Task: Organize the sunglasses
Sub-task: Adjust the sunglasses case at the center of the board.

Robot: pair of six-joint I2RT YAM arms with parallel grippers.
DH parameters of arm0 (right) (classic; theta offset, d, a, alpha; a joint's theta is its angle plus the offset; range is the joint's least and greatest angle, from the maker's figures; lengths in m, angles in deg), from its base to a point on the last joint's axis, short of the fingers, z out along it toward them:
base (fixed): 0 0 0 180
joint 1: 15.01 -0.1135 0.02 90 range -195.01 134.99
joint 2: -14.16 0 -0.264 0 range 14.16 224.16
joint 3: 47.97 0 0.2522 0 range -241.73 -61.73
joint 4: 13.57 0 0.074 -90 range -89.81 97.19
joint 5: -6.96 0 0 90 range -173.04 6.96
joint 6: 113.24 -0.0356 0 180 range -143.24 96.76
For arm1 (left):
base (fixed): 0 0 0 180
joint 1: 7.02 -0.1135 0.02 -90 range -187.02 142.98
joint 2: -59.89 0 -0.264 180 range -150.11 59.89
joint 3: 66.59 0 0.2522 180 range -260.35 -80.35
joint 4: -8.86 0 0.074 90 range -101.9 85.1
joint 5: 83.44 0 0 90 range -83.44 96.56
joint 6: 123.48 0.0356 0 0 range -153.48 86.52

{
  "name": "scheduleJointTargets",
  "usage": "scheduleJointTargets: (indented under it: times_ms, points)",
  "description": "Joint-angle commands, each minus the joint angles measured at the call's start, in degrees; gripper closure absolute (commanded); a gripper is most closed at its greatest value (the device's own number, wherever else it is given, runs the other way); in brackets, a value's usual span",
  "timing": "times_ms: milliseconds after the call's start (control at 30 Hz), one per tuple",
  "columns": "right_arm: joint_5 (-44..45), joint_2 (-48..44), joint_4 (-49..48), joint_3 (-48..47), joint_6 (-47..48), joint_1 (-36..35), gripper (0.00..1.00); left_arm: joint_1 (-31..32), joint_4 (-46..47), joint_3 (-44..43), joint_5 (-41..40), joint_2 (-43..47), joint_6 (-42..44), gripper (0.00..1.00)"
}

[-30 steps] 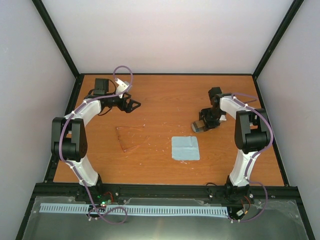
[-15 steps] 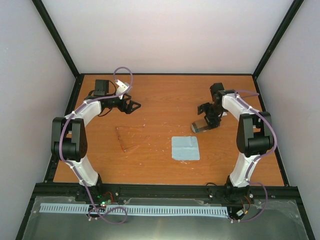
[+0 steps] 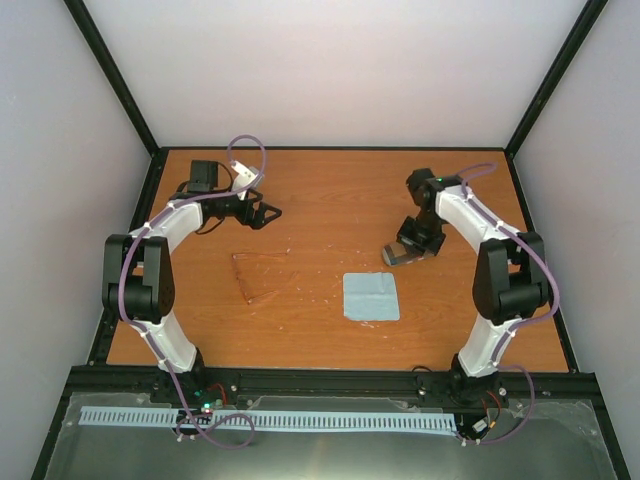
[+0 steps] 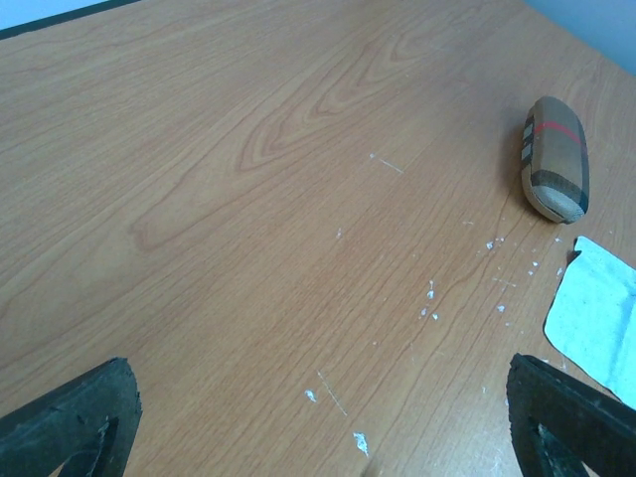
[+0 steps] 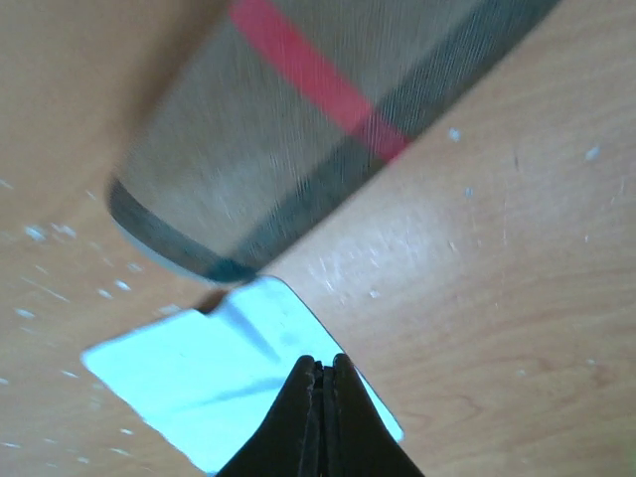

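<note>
At the left of the surface (image 3: pixel 330 190), toward the rear, note the left tool (image 3: pixel 263 212): spread wide and holding nothing. Find the sunglasses (image 3: pixel 262 276) a little nearer the arm bases than that tool and apart from it, lying flat on the wood, thin and amber, faint against the grain, and missing from both wrist views. Looks like a job hardly begun, judging by this layout, with the glasses not yet lifted and the case getting attention first.

To lift the glasses well, lower the open tool across one thin part, ideally the bridge or a rim edge. Close gently and rise straight up, never dragging the lenses along the wood. Expect a light, springy frame, prone to twisting when pinched at one arm only.

Moving right, pass the light blue cloth (image 3: pixel 370 296), square and flat near the middle. Just beyond its far right corner, see the striped case (image 3: pixel 398 255), shut as far as can be told, with the right tool (image 3: pixel 415 238) over its far end; touching or just above, impossible to say. In the right wrist view, read that tool as pressed closed, fingertips (image 5: pixel 298 417) together with nothing between them.

For nudging or opening the case, press slowly and low on the shell to prevent skidding or spinning. Part the fingers first if wanting a grip.

No legible writing anywhere. Only a pattern on the case: grey and brown bands crossed by one red stripe, with no brand name or logo to make out.
</note>
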Motion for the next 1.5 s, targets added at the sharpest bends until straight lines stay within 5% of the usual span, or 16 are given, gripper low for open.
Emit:
scheduleJointTargets:
  times_ms: [0,1100,1233,1467]
  points:
    - [4.32,0.71,3.45,2.6,5.33,-3.19,0.97,-0.3,-1.83,0.17,1.14,1.45,1.81,0.01]
    - [4.15,21.62,0.39,-15.18,6.03,-5.09,0.97,-0.3,-1.31,1.26,0.61,2.27,0.97,0.01]
    - [1.19,19.49,0.51,-17.45,7.56,-5.32,0.85,-0.3,-1.28,1.4,0.5,2.31,1.07,0.01]
    - [6.87,12.46,6.51,-19.4,8.17,-5.55,0.44,-0.31,-0.42,1.83,0.84,2.0,0.64,0.0]
